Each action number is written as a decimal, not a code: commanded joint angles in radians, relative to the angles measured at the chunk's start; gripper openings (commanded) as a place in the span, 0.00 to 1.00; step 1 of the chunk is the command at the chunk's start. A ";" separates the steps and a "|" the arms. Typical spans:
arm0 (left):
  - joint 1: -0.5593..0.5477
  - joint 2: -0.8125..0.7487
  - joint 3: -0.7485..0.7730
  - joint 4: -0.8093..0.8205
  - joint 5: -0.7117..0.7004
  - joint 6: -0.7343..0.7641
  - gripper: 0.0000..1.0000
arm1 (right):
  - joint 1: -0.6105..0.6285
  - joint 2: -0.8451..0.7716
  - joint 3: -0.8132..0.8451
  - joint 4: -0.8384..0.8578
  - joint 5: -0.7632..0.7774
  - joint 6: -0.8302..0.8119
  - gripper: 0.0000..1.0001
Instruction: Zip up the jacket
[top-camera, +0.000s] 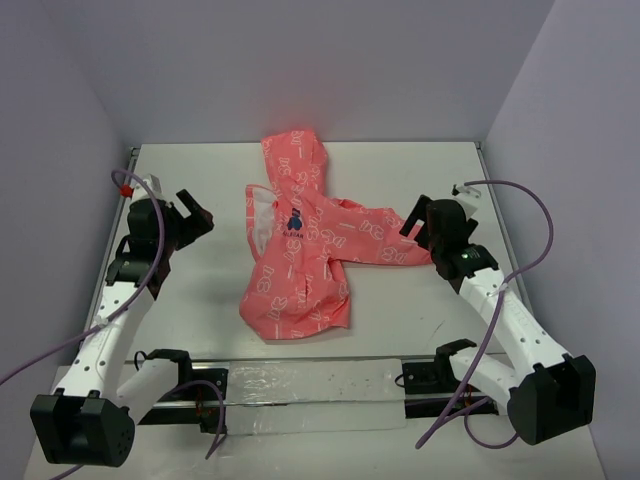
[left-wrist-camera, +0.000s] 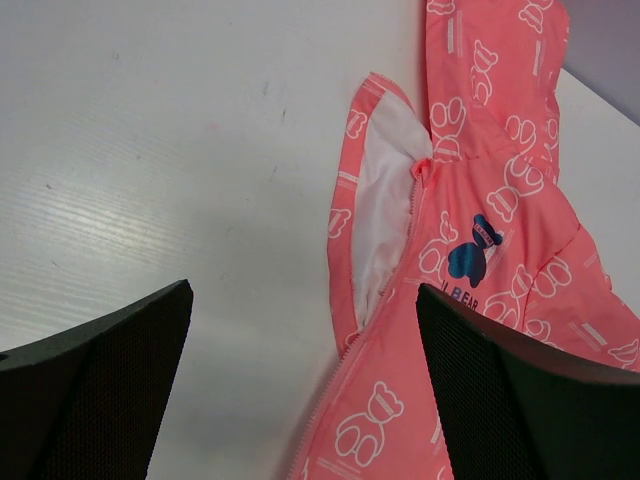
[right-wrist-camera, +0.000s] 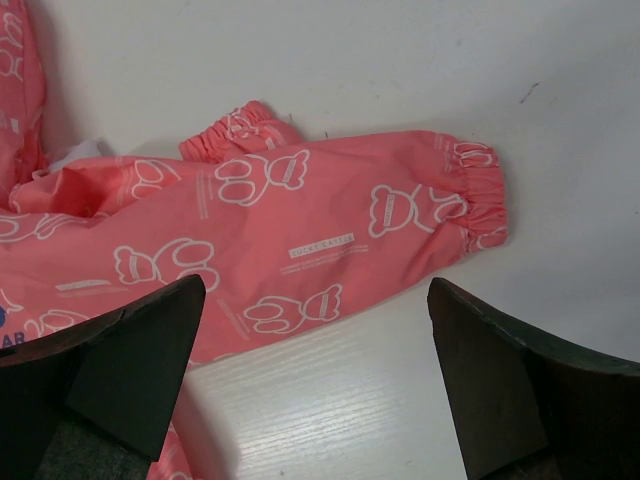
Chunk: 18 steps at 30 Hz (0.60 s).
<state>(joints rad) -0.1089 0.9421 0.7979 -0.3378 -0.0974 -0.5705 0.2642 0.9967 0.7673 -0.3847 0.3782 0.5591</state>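
Note:
The coral-pink jacket (top-camera: 300, 255) with white bear prints lies flat mid-table, hood toward the back, a sleeve stretched to the right. Its dark blue emblem (top-camera: 296, 218) shows on the chest. In the left wrist view the jacket (left-wrist-camera: 480, 240) shows its upper front parted, pale lining (left-wrist-camera: 385, 200) exposed, and zipper teeth (left-wrist-camera: 350, 370) along the left edge. My left gripper (top-camera: 192, 222) is open and empty, left of the jacket. My right gripper (top-camera: 418, 222) is open and empty, above the cuff end of the sleeve.
A white table (top-camera: 190, 300) is enclosed by pale walls on three sides. A clear plastic strip (top-camera: 310, 395) and a black rail lie along the near edge between the arm bases. Purple cables loop beside both arms.

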 joint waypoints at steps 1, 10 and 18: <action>-0.003 0.009 0.037 0.006 0.019 0.003 0.99 | 0.007 -0.017 0.025 0.015 0.015 -0.001 1.00; -0.010 0.027 0.044 -0.010 0.027 0.006 0.96 | 0.007 -0.087 -0.033 0.101 -0.099 -0.039 1.00; -0.169 0.084 0.024 0.033 0.027 -0.052 0.86 | 0.010 -0.108 -0.079 0.144 -0.209 -0.054 1.00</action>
<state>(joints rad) -0.1976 0.9891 0.7994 -0.3447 -0.0732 -0.5856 0.2646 0.8944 0.6981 -0.3011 0.2257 0.5255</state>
